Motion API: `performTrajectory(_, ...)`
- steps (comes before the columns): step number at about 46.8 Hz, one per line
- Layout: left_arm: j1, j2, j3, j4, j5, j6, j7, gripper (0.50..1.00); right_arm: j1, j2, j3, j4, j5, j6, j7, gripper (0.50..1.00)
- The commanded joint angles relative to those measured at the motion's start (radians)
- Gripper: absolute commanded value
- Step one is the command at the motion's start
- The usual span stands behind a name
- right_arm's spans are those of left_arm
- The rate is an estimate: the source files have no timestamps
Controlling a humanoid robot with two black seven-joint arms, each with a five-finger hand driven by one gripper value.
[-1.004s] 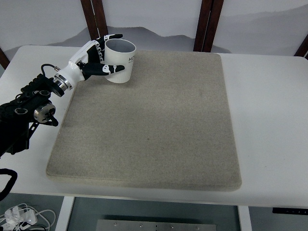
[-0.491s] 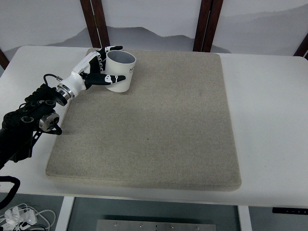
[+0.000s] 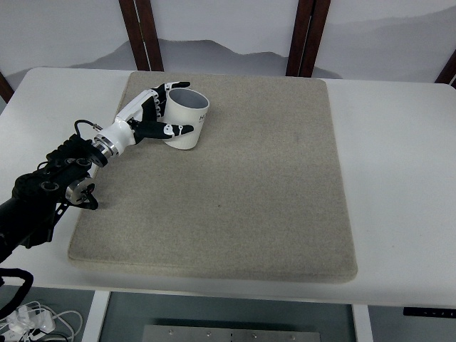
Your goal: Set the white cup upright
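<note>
A white cup [image 3: 188, 119] with dark print stands mouth-up on the beige mat [image 3: 235, 185], in its far left part, leaning slightly to the right. My left hand [image 3: 161, 112], white with black joints, wraps the cup's left side, thumb across its front and fingers behind its rim. The black left arm [image 3: 50, 185] reaches in from the left edge. The cup's base shows below the thumb. The right arm is out of view.
The mat covers most of the white table [image 3: 399, 164]. Two pairs of dark wooden posts [image 3: 142, 32] rise behind the table's far edge. Cables [image 3: 28, 317] lie on the floor at the lower left.
My left hand has lowered the cup. The arm has come down with it.
</note>
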State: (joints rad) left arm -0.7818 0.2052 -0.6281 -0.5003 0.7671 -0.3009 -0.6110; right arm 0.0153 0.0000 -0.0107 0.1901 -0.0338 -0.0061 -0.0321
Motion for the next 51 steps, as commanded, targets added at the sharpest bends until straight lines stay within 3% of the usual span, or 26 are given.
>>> performTrajectory(1,0.0,-0.016,0.007,-0.001,0.001,0.019,0.0,0.973,0.0,0.0,0.0,0.0,0.0,0.0,0.0,0.952)
performTrajectory(11,-0.005,-0.058,0.007,-0.004,0.003,0.034,0.0,0.992,0.0,0.0,0.0,0.0,0.0,0.0,0.0,0.952)
performTrajectory(29,-0.014,-0.038,0.002,-0.049,0.001,0.029,0.0,0.994,0.0,0.0,0.0,0.0,0.0,0.0,0.0,0.952)
performTrajectory(51,-0.06,0.152,-0.035,-0.234,-0.026,0.016,0.0,0.994,0.0,0.0,0.0,0.0,0.0,0.0,0.0,0.952)
